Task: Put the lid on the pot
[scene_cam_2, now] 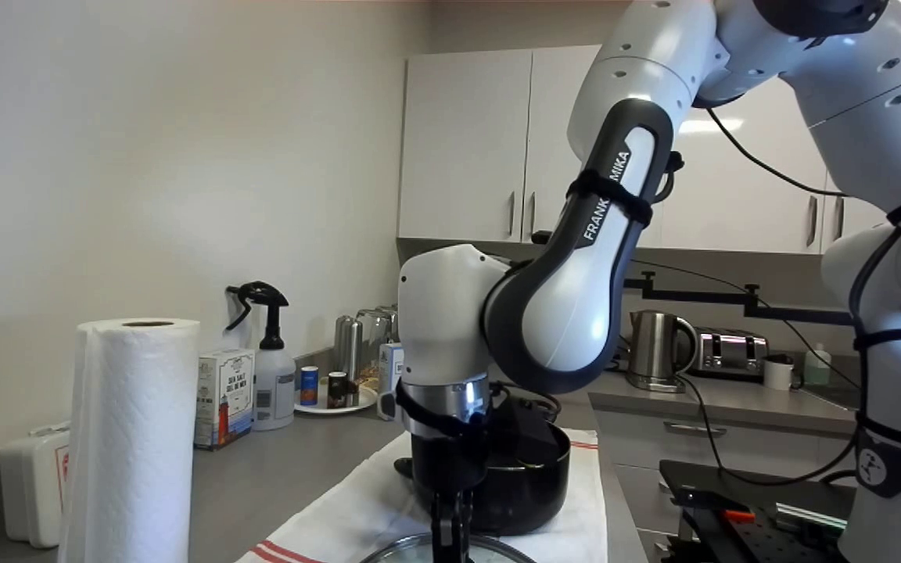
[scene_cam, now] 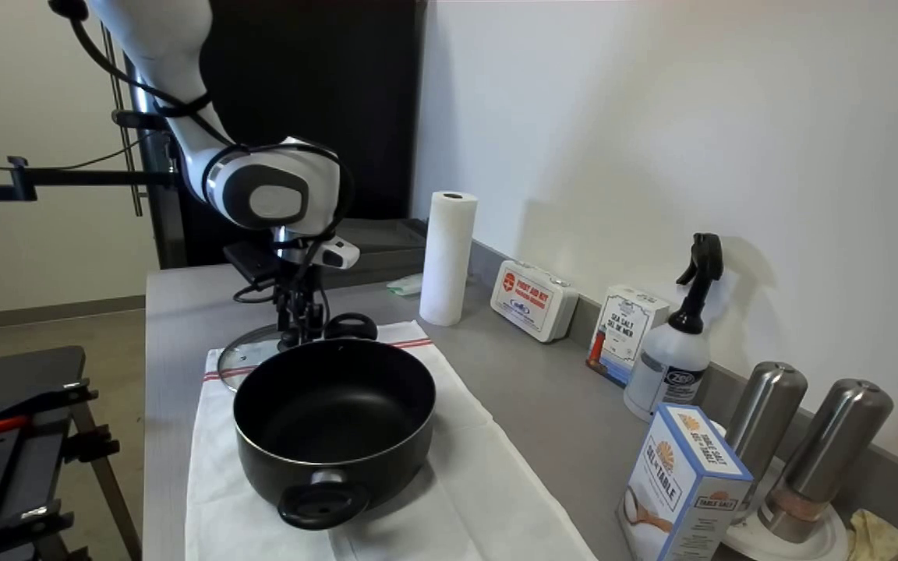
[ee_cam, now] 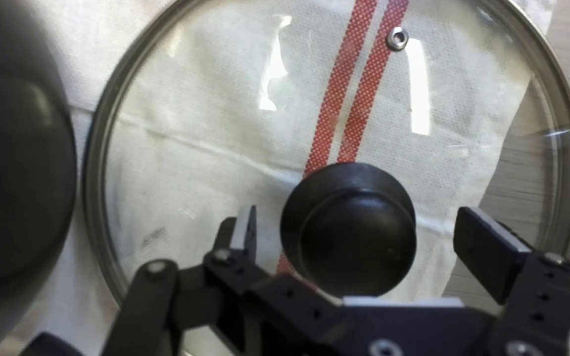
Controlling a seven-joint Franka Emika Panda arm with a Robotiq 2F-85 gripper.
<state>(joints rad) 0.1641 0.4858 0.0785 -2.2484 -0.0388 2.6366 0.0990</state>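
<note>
The gripper (ee_cam: pixel 364 237) sits low over the lid (ee_cam: pixel 275 138), its two fingers (ee_cam: pixel 485 254) spread wide, one on each side of the black knob (ee_cam: pixel 356 237); I can see a gap between the knob and either finger, so it pinches nothing. I count one lid, lying flat just beside the one pot (scene_cam: pixel 387 467), which stands on the single white towel (scene_cam: pixel 488 506) with its mouth uncovered and two handles (scene_cam: pixel 324 505) jutting out. The towel's two red stripes (scene_cam: pixel 416 343) show through the glass. In an exterior view, along the wall (scene_cam: pixel 652 117), I see two salt boxes (scene_cam: pixel 627 335), two steel cylinders (scene_cam: pixel 827 452), one spray bottle (scene_cam: pixel 667 358), one first aid kit (scene_cam: pixel 533 300) and one paper roll (scene_cam: pixel 449 261). The lid's rim reaches past the towel's edge, out over the grey countertop (scene_cam: pixel 550 405). In the wrist view only a sliver of towel separates that rim from a large black shape (ee_cam: pixel 13 188); which part of the pot it is, I cannot tell. A narrow strip of countertop runs between the towel and the counter's outer edge, and a broader one lies between the towel and the things by the wall.
</note>
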